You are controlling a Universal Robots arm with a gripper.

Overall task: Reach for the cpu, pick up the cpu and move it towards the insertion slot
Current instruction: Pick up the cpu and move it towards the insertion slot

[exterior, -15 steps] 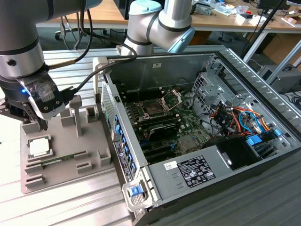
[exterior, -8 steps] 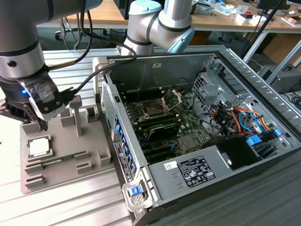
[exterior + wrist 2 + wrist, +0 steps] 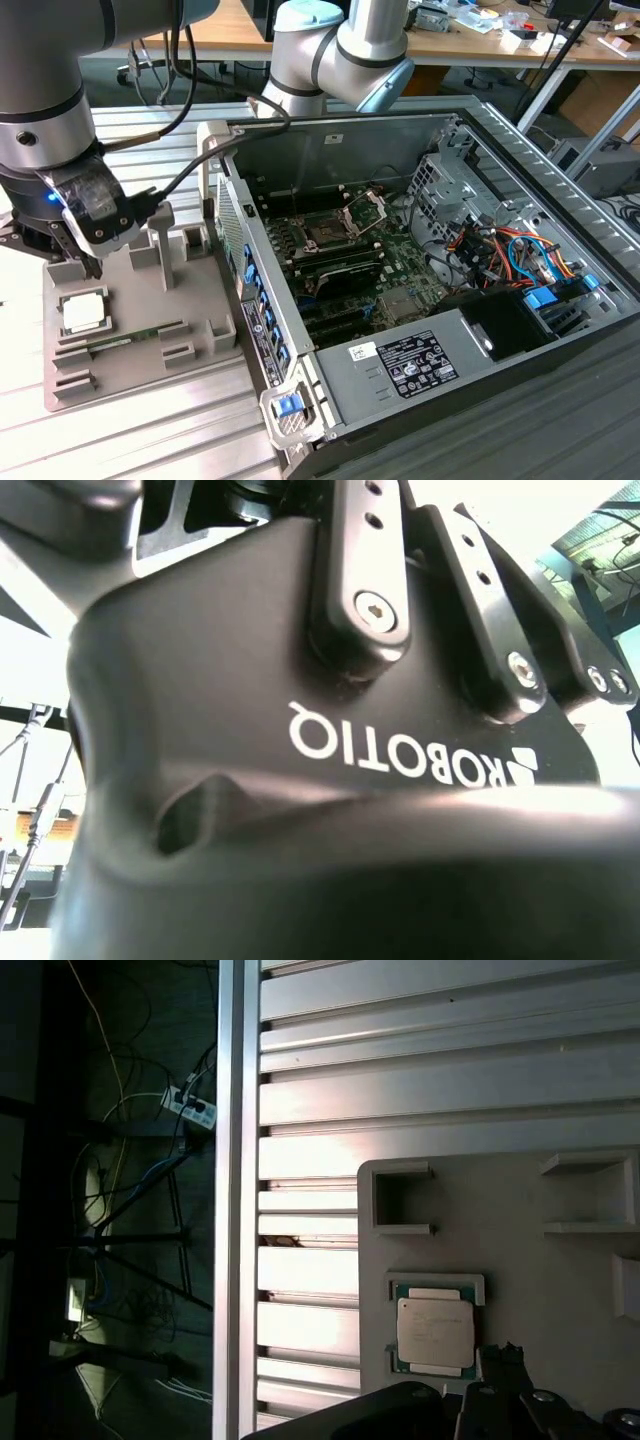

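A: So, arm pose?
B: Arm point(image 3: 40, 100) is at the exterior view's left, wrist pointing down. The tool point(image 3: 80, 265) hangs just above the grey holder point(image 3: 190, 335) on the slatted worktop point(image 3: 150, 430).
A: Tool state?
B: It's pressed together, with nothing in it.
A: cpu?
B: The cpu point(image 3: 82, 312) lies flat in its pocket in the holder, lower left of the exterior frame, directly under the tool. First wrist view agrees: cpu point(image 3: 434, 1332) is seated, with part of the tool just beside it.
A: Slot?
B: The insertion slot point(image 3: 328, 232) is inside the open case point(image 3: 330, 150), mid-frame, well apart from the tool.
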